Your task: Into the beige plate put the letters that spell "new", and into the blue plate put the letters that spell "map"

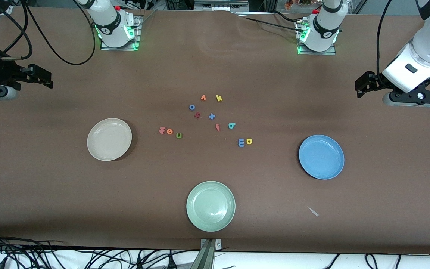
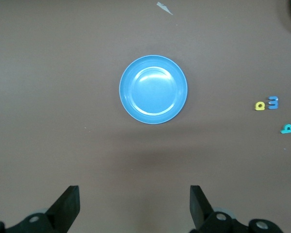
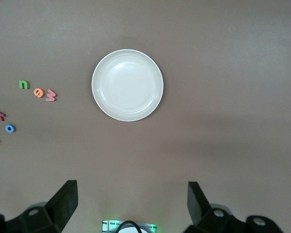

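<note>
Letters w (image 1: 161, 130), e (image 1: 169, 131), n (image 1: 178, 135) lie beside the beige plate (image 1: 109, 139); left claw (image 2: 134, 206) and right claw (image 3: 131, 204) hover wide.

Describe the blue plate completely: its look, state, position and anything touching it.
The blue plate is round and shallow, plain bright blue with a smooth, slightly glossy surface that looks like plastic or glazed ware, and has a raised rim around a flat centre. It sits upright and flat on the brown table cover toward the left arm's end, empty. Nothing touches it; the blue m and yellow a lie apart from it, toward the table's middle. The left wrist view looks straight down on it.
</note>
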Controlling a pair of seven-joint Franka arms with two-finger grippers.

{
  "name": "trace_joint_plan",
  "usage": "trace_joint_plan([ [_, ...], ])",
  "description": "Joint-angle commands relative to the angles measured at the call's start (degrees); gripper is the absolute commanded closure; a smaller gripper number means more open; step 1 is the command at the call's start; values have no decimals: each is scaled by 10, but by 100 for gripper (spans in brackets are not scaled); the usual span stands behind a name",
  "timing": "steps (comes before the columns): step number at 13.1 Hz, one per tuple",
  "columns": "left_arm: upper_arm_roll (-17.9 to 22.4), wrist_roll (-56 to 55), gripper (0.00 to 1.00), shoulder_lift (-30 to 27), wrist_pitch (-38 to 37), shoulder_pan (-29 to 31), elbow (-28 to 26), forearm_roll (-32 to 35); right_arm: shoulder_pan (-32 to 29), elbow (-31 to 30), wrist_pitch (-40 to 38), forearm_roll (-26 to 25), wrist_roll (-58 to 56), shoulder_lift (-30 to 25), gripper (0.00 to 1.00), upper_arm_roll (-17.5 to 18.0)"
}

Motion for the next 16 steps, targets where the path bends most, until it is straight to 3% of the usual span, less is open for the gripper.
trace_joint_plan([
  [1,1,13,0,9,-12,0,18,-15,0,-9,-17,-2,22,-4,0,2],
  [16,0,13,0,11,-11,-3,18,-15,2,8,-17,-4,23,2,0,4],
])
